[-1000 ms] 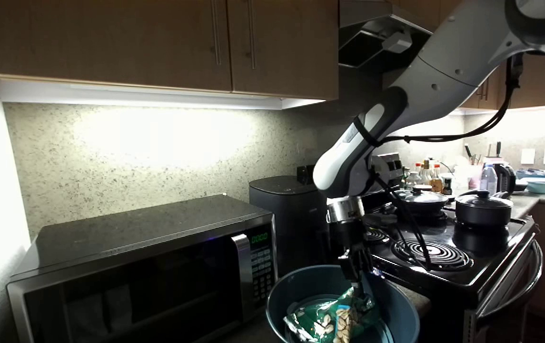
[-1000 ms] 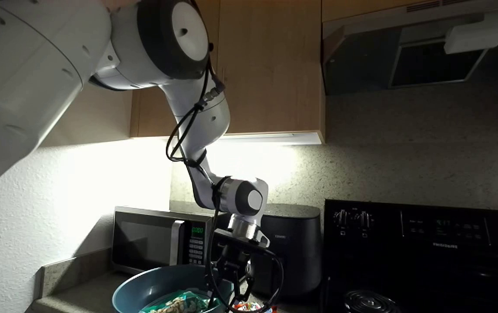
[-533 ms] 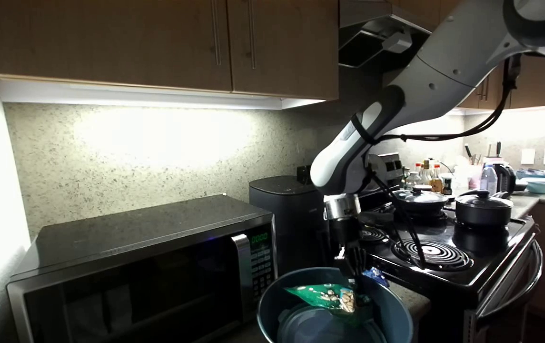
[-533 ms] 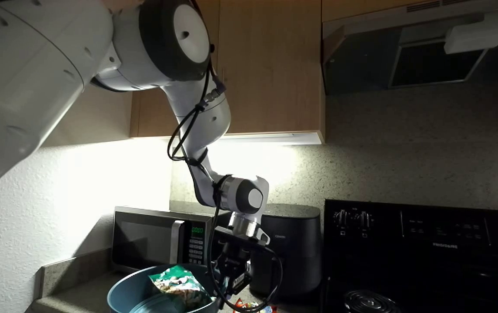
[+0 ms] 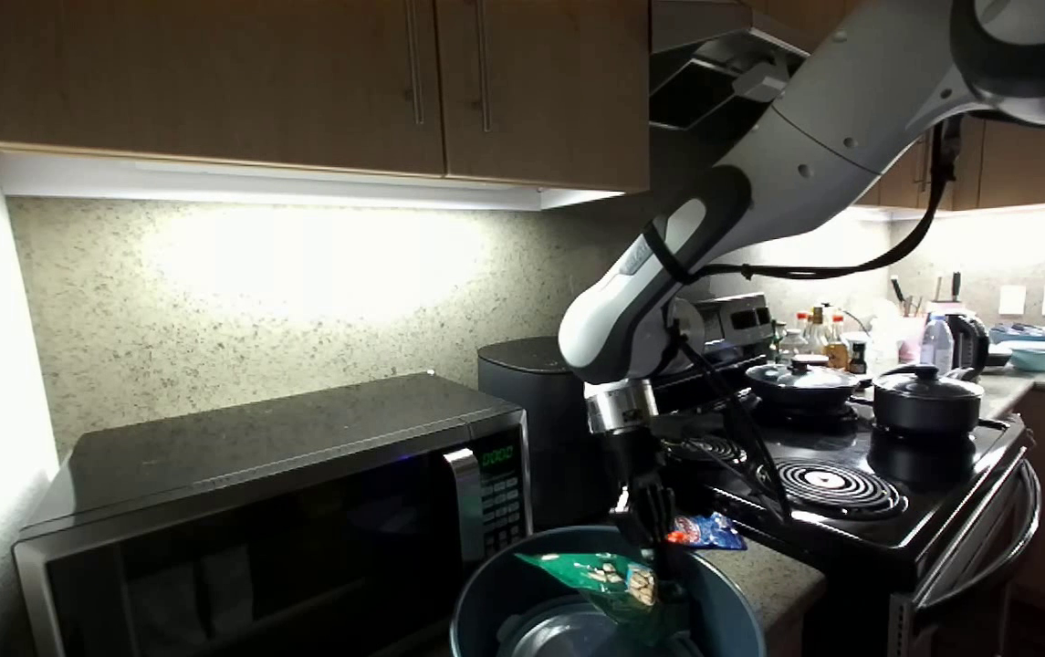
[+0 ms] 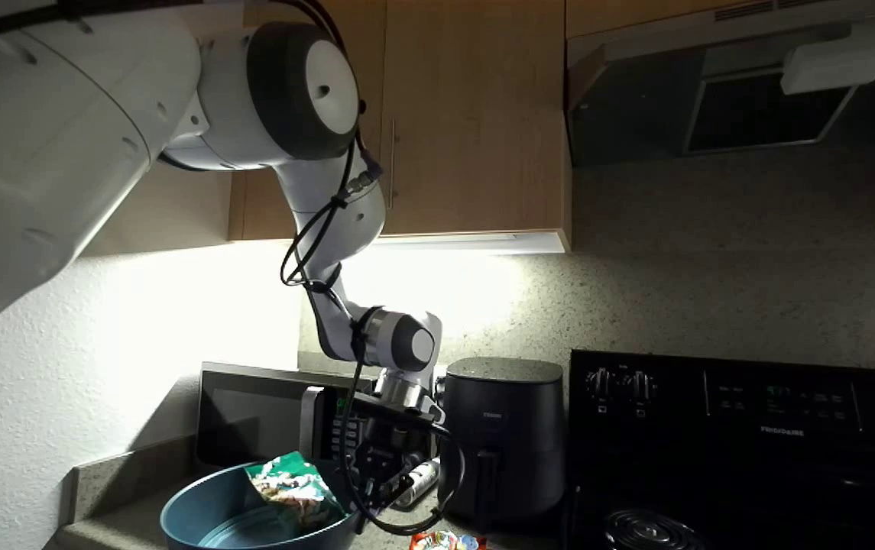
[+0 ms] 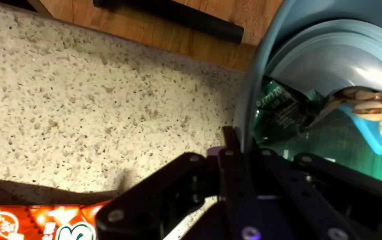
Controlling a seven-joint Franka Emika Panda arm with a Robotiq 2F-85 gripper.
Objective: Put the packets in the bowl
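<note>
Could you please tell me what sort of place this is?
Most likely a home kitchen: a microwave, a stove with coil burners, and wall cabinets are in view.

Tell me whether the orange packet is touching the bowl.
Apart: in an exterior view, a strip of counter shows between the orange packet and the bowl.

Place: kitchen | microwave (image 5: 276, 511) | coil stove (image 5: 942, 479), 2 lidded pans (image 5: 924, 408) | range hood (image 6: 636, 114)
</note>
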